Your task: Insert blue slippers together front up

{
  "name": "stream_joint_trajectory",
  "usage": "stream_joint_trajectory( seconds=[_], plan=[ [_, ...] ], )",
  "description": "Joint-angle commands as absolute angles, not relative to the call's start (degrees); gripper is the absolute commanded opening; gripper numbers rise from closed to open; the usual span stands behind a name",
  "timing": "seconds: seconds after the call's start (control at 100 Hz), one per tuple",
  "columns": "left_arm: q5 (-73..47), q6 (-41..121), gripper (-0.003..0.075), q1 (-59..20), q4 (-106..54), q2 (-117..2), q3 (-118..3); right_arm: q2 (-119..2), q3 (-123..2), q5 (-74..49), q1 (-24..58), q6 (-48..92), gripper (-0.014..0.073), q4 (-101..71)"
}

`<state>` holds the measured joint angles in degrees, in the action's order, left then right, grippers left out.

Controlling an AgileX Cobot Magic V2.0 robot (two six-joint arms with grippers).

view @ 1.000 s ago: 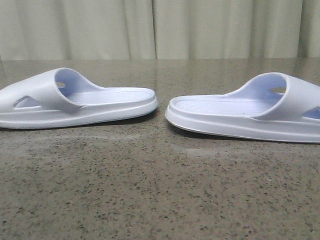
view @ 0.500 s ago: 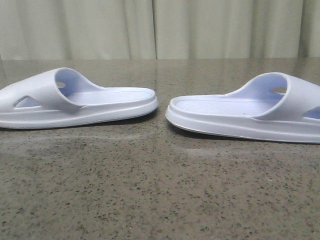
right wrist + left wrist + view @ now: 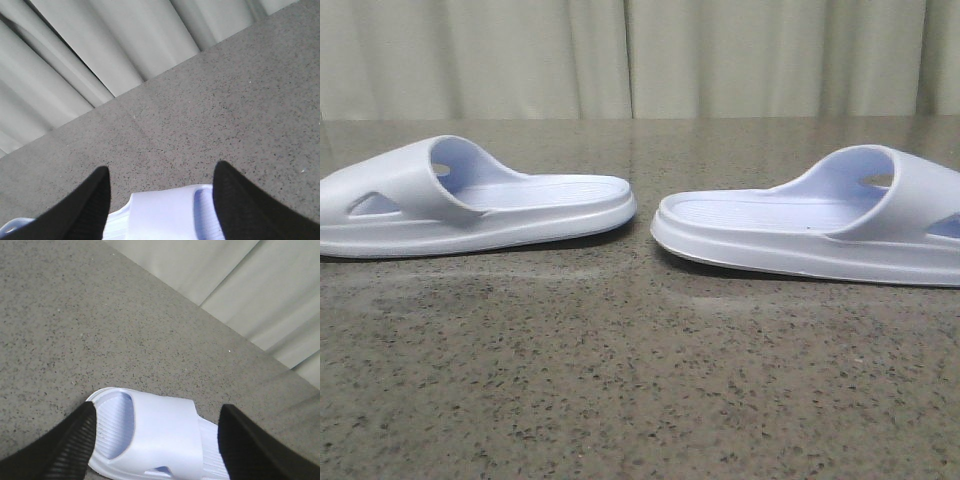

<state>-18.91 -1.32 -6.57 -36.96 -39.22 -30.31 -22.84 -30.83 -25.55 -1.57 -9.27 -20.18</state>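
Blue slippers lie sole down on the speckled grey-brown stone bench [image 3: 640,400], one to the left and one to the right in the front view, apart from each other with a narrow strip of bare bench between their heel ends. The left slipper [image 3: 470,205] has its wide strap toward the left edge of that view, with a triangular side hole showing in the strap, and its ribbed footbed runs toward the middle. The right slipper [image 3: 800,225] mirrors it, strap toward the right edge and partly cut off by the frame, open heel end pointing toward the middle. Both sit flat on thick soles and neither touches the other. Pale pleated curtains [image 3: 640,55] hang behind the far edge of the bench. In the left wrist view the left end effector [image 3: 155,440] hangs above the left slipper with its two black ribbed fingers [image 3: 70,445] spread wide, one on each side of the strap, released and gripping nothing. In the right wrist view the right end effector [image 3: 160,200] is likewise spread wide over the right slipper, its black fingers [image 3: 240,205] flanking the strap without closing on it. Neither arm shows in the front view.
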Motion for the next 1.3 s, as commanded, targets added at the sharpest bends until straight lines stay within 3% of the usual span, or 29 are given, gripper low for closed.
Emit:
stream_joint_trajectory(
  seconds=[0.0,0.54,1.29],
  plan=[
    [-12.54,-1.96,0.0457,-6.48,-42.03,-40.53,-30.20,-23.77,-32.94,-21.75,-1.89,-8.97,0.0385,-20.76],
    [-11.14,-1.96,0.0457,-6.48,-52.46,-58.21,-29.68,-23.77,-32.94,-22.00,-1.89,-8.97,0.0385,-20.76],
    [-10.65,-1.48,0.0457,-6.58,-56.62,-66.68,-31.33,-23.77,-32.94,-20.99,-1.89,-8.97,0.0385,-20.76]
  ],
)
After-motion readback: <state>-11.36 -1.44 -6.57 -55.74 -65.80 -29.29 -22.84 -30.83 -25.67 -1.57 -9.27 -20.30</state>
